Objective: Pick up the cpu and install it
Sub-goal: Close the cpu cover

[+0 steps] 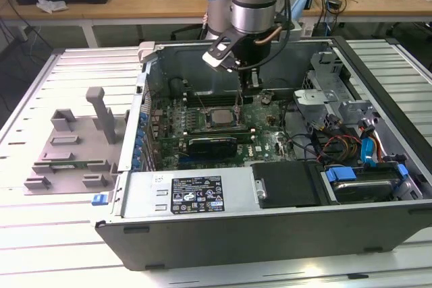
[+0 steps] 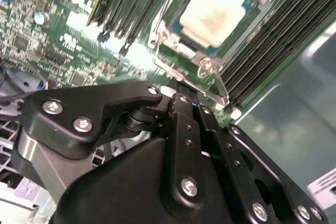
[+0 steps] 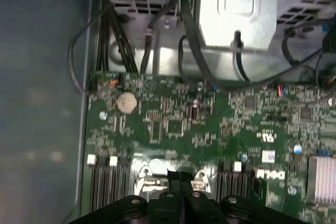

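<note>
An open computer case (image 1: 223,241) is lying on its side on a slatted metal table (image 1: 40,254), with its walls standing around the gripper (image 1: 252,88). Directly beneath the gripper a green motherboard (image 1: 266,123) is lying flat. A black expansion card (image 1: 212,145) is sitting on the board, below the gripper and toward the exterior view's left. A labelled power supply (image 1: 196,193) is resting nearer the camera. To the exterior view's right of the gripper, a metal drive cage (image 1: 320,96) and coloured cables (image 1: 344,146) are crowding the case. Well apart, to the exterior view's left, a grey plastic tray (image 1: 74,146) is sitting on the table. In the first wrist view, a coin cell battery (image 3: 126,102) is showing on the board beyond the gripper.
</note>
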Motion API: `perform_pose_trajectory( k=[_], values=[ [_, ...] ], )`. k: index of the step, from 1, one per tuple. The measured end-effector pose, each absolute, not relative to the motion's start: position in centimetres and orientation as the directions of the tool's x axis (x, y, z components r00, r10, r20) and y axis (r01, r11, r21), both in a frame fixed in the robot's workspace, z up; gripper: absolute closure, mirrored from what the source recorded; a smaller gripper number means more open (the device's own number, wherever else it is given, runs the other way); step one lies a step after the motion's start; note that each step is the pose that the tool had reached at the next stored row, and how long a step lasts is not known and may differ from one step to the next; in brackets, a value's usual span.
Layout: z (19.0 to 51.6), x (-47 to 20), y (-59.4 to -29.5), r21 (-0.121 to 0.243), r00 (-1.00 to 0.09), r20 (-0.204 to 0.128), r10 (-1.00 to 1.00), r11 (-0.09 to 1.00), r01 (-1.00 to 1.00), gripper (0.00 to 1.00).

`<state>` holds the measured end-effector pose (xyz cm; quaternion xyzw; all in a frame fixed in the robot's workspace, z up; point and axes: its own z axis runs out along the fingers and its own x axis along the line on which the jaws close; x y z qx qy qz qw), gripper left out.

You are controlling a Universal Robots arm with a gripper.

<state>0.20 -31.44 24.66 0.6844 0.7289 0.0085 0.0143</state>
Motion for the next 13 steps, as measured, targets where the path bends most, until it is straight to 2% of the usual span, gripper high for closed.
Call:
perform_pose_trajectory(
  k=[8,10,13],
  values=[
    [24.66,-1.31,-31.33,0.035,-0.063,-0.009,0.998,0.063,0.997,0.89],
    [24.62,-1.31,-31.33,0.013,-0.063,-0.008,0.998,0.063,0.998,0.89],
    [24.62,-1.32,-31.33,0.009,-0.063,-0.008,0.998,0.063,0.998,0.89]
  ],
)
